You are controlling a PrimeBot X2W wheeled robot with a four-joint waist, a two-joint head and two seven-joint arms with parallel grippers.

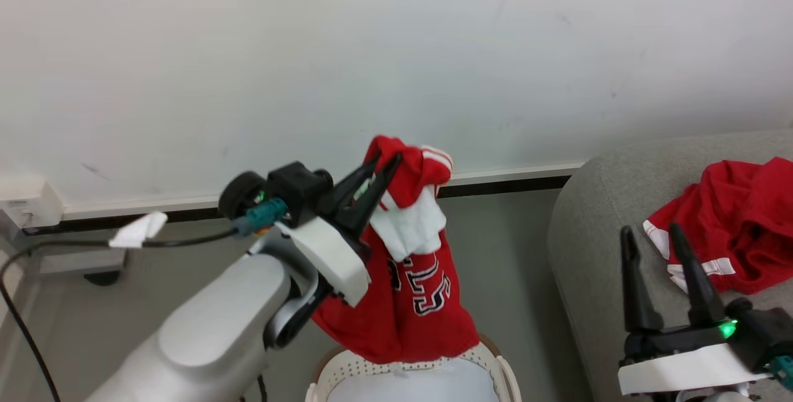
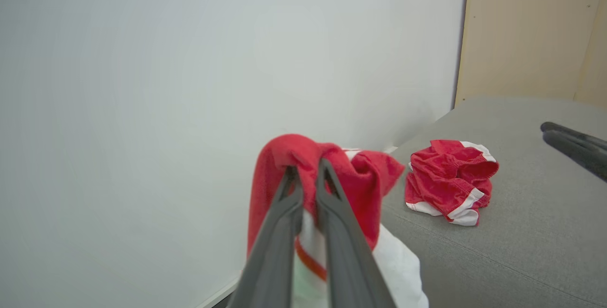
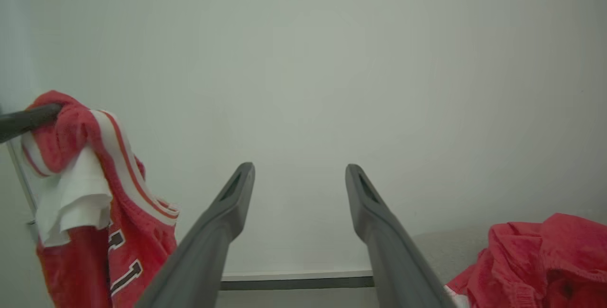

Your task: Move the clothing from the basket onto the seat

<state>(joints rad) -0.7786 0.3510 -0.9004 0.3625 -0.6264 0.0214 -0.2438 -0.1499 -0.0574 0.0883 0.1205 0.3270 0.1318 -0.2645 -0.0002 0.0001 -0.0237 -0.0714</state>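
My left gripper (image 1: 384,163) is shut on a red jersey (image 1: 412,290) with white trim and dark numbers, held high so that it hangs down over the cream basket (image 1: 502,368) at the bottom edge. In the left wrist view the same gripper (image 2: 306,170) pinches the jersey's (image 2: 284,156) bunched top. A second red garment (image 1: 737,228) lies crumpled on the grey seat (image 1: 595,235) at the right. Over the seat's front stands my right gripper (image 1: 653,235), open and with nothing in it, its fingers (image 3: 237,189) spread wide in the right wrist view.
A pale wall fills the background, with a dark skirting strip (image 1: 495,186) along the floor. A black cable (image 1: 74,244) and a white box (image 1: 28,204) sit at the far left. Pale white cloth (image 1: 421,383) lies inside the basket.
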